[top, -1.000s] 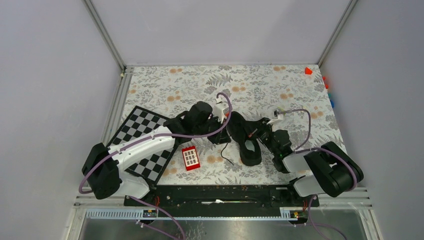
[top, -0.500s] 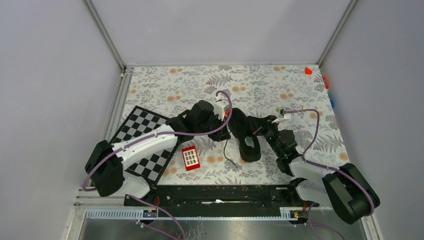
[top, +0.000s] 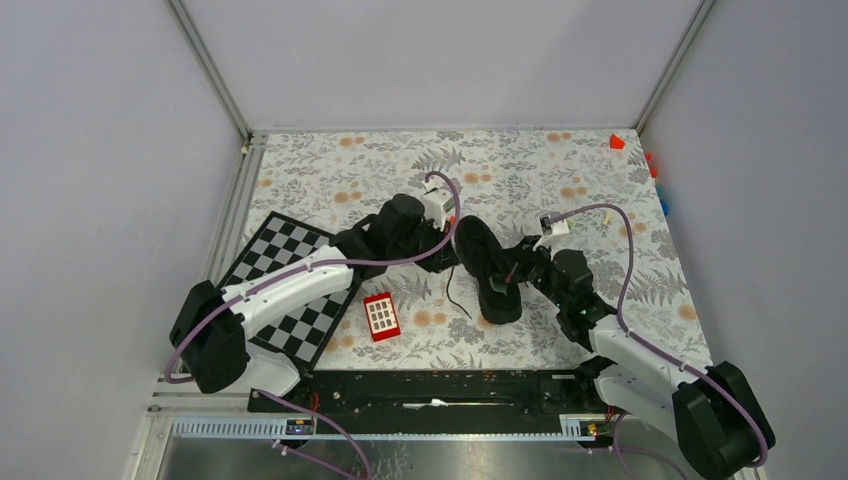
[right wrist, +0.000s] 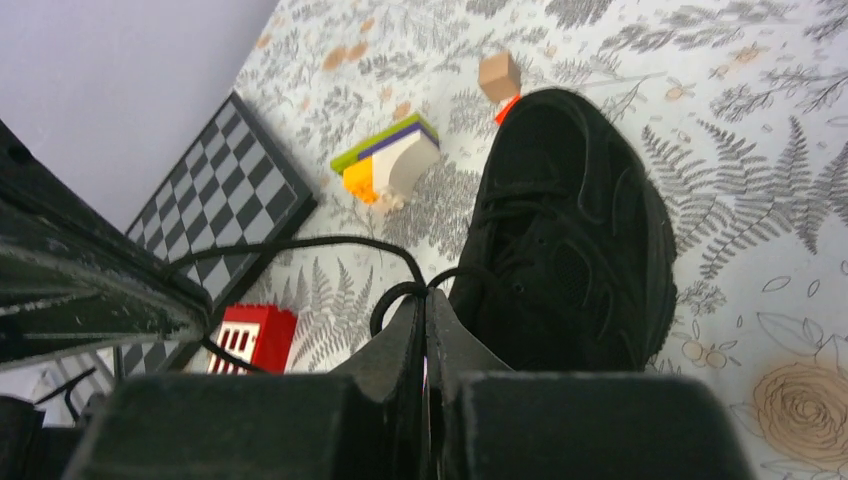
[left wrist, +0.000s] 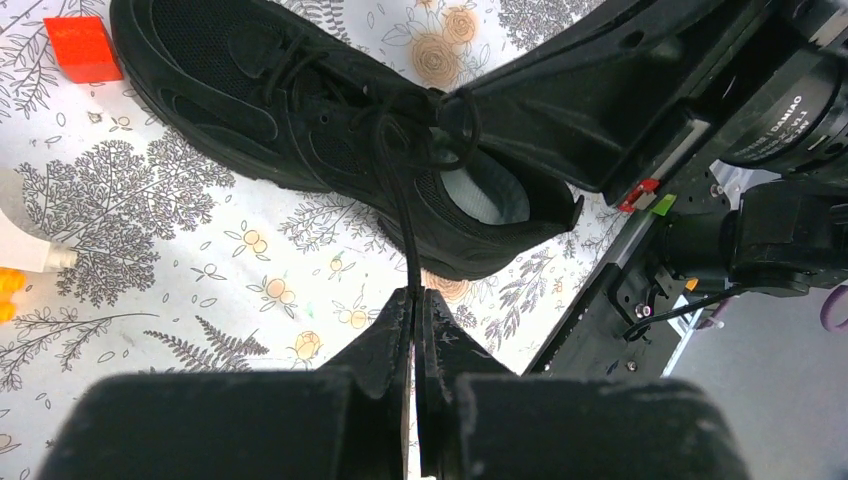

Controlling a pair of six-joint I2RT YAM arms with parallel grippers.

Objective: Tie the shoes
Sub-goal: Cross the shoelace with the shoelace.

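Observation:
The black shoe point(top: 487, 268) lies mid-table, toe to the back, heel toward me, also seen as the shoe point(left wrist: 300, 110) and the shoe point(right wrist: 570, 240). My left gripper point(left wrist: 413, 292) is shut on a thin black lace point(left wrist: 398, 200) that runs taut up to the shoe's lacing. My right gripper point(right wrist: 424, 294) is shut on a looped lace point(right wrist: 330, 244) over the shoe's opening. In the top view the left gripper point(top: 447, 252) sits at the shoe's left, the right gripper point(top: 520, 268) at its right. A loose lace end point(top: 455, 300) trails on the table.
A red block with white squares point(top: 381, 316) lies left of the shoe, near a checkerboard point(top: 285, 285). A stack of coloured blocks point(right wrist: 388, 160) and a tan cube point(right wrist: 498, 74) sit beyond the toe. A red brick point(left wrist: 82, 48) lies by the shoe. Small coloured pieces point(top: 652, 170) line the back right.
The right arm's base has swung out to the right while its gripper stayed at the shoe. The left gripper shifted slightly toward the back. The shoe edged a little left.

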